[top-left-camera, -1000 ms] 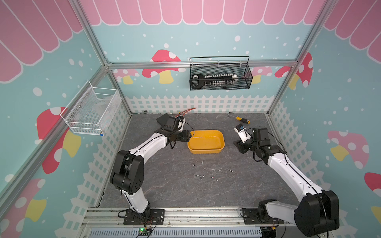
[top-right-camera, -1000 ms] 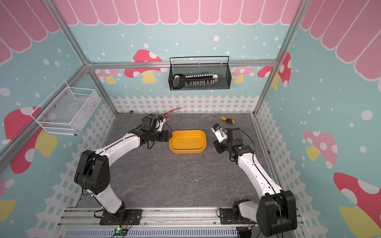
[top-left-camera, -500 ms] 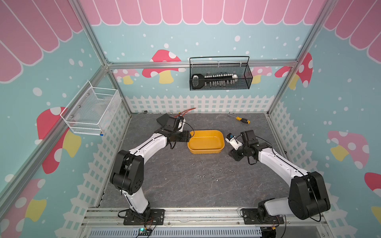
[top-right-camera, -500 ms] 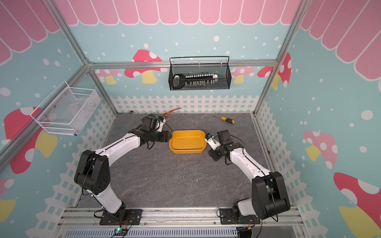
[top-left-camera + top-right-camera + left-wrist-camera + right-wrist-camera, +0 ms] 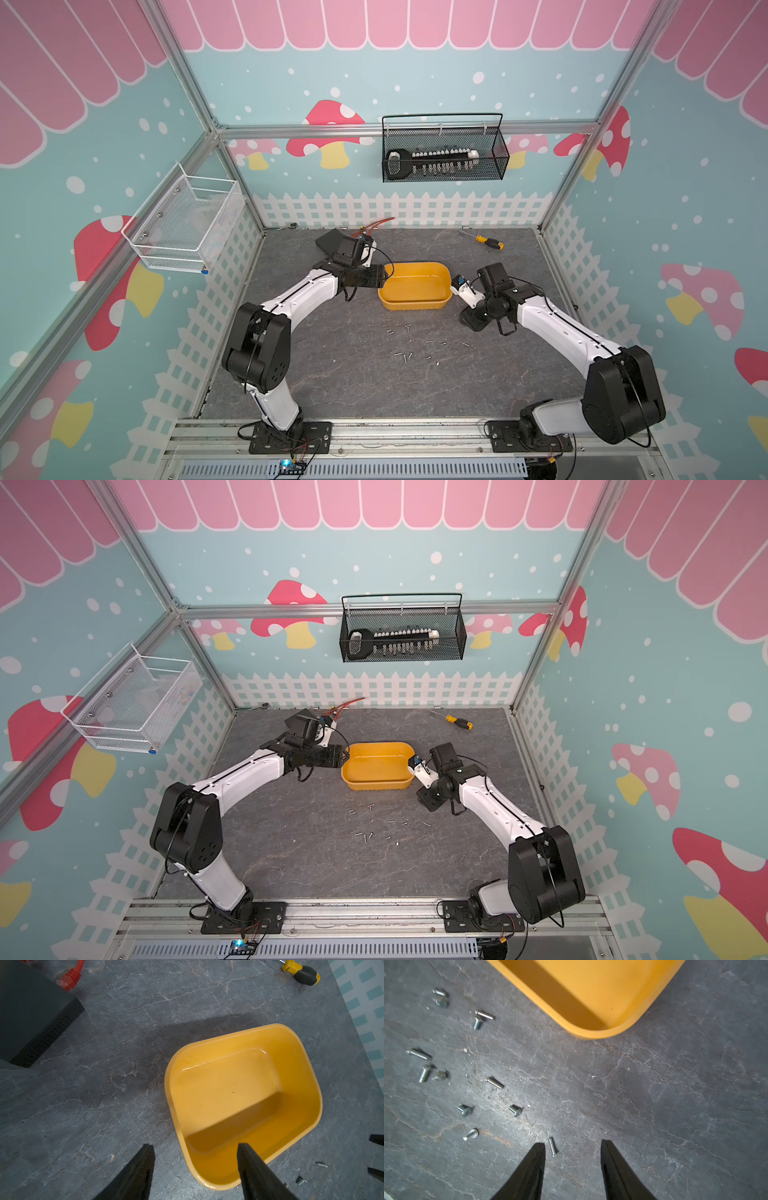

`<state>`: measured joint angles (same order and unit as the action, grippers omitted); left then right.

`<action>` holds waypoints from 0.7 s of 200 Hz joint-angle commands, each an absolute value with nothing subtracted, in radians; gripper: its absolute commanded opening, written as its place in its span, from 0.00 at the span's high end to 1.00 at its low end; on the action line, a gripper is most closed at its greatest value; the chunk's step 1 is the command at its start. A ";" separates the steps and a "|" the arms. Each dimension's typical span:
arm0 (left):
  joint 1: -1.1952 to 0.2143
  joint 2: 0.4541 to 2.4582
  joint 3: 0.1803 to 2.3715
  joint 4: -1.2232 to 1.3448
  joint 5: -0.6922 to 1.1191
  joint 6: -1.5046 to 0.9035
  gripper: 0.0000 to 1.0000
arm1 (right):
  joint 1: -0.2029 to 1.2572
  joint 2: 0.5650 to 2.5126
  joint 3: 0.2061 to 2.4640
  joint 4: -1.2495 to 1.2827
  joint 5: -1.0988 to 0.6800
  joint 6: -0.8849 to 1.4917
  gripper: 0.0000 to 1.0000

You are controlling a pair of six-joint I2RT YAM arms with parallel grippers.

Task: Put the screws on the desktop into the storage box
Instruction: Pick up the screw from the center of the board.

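Right wrist, threaded metal screws [image 5: 494, 1082], marbled desktop [image 5: 654, 1105]

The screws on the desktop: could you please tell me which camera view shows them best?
The right wrist view: the screws lie close up, each head and shaft distinct. In both top views they are tiny specks. The left wrist view catches only a few at its edge.
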<state>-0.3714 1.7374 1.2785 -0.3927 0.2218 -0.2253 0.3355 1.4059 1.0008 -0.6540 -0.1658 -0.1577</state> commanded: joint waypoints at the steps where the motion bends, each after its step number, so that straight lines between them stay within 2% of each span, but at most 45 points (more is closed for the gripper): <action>1: -0.378 1.709 1.291 -0.410 0.232 -0.233 0.33 | 0.342 1.435 1.091 -0.723 -0.180 0.036 0.52; 15: -0.377 1.712 1.293 -0.410 0.234 -0.233 0.33 | 0.346 1.460 1.118 -0.774 -0.149 0.123 0.56; 79: -0.376 1.707 1.294 -0.413 0.227 -0.232 0.33 | 0.388 1.332 0.965 -0.780 -0.140 0.358 0.55; 140: -0.378 1.703 1.296 -0.414 0.233 -0.235 0.33 | 0.394 1.325 0.827 -0.739 -0.163 0.385 0.53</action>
